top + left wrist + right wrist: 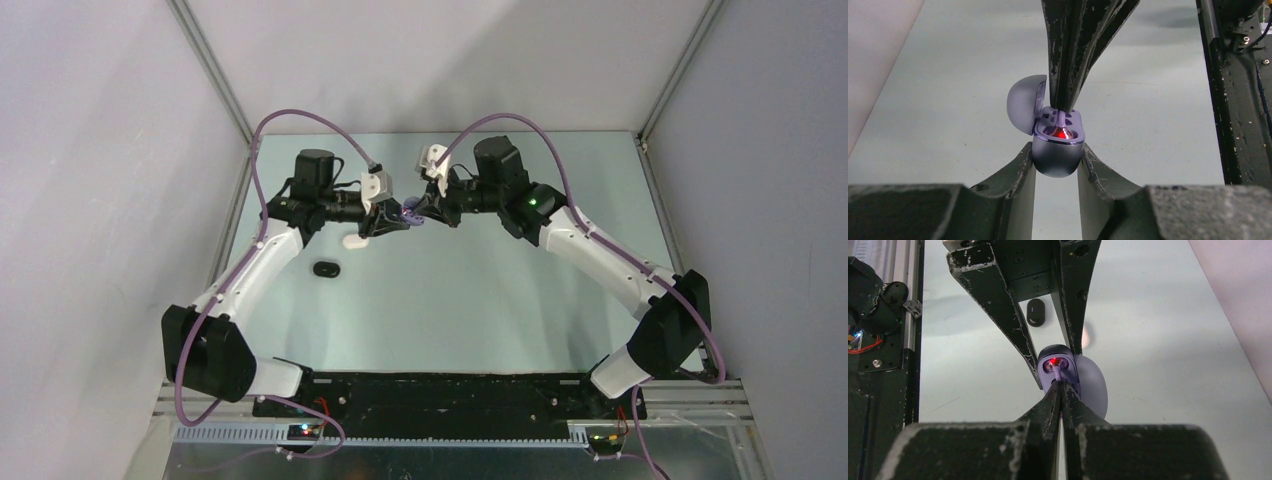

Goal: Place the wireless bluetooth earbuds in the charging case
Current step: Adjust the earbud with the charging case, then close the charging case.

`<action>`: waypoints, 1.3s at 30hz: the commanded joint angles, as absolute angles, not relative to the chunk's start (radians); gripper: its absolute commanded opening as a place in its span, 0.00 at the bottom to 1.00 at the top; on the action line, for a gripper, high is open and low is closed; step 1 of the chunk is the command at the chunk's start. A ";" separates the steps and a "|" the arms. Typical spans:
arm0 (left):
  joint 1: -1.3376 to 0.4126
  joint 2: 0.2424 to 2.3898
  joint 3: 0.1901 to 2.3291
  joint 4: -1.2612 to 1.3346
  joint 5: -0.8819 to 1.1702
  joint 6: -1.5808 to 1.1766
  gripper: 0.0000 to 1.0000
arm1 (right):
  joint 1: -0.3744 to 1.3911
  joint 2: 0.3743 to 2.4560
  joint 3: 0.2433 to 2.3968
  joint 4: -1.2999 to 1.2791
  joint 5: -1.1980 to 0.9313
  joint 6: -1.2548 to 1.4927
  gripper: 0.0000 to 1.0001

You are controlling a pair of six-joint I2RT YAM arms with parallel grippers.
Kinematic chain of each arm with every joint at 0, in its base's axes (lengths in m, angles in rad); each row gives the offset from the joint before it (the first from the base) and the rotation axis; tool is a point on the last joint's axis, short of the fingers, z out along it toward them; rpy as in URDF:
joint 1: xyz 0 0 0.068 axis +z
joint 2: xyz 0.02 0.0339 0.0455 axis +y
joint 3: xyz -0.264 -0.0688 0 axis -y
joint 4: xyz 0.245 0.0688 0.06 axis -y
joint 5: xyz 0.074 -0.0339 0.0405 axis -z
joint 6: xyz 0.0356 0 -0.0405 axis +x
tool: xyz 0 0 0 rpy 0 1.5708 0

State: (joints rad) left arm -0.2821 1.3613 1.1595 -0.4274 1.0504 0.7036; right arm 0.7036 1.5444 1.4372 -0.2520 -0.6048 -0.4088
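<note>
Lavender case (1057, 159) open, earbud (1062, 119) at its socket

Earbud (1062, 119) mostly hidden between right fingers (1070, 60)

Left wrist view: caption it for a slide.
Left gripper clamps the open lavender case; right gripper pinches a lavender earbud at its top.

Beside the left pincer (403, 216): white oval plastic case (354, 241); farther out, black oval plastic case (325, 268); under both, pale green tabletop (470, 300).
</note>
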 commanded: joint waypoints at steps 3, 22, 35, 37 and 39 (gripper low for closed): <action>-0.287 1.343 1.181 -0.411 1.072 0.692 0.00 | 0.721 1.512 1.442 -0.242 -0.627 -0.454 0.03; -0.295 1.354 1.203 -0.550 1.029 0.873 0.00 | 0.600 1.429 1.475 -0.347 -0.778 -0.488 0.73; -0.304 1.363 1.189 -0.338 0.958 0.629 0.00 | 0.673 1.606 1.546 -0.426 -0.835 -0.579 0.83; -0.290 1.392 1.191 -0.190 0.852 0.357 0.00 | 0.706 1.562 1.506 -0.412 -0.718 -0.607 0.84; -0.271 1.459 1.221 -0.161 0.818 0.161 0.00 | 0.731 1.519 1.442 -0.353 -0.539 -0.607 0.86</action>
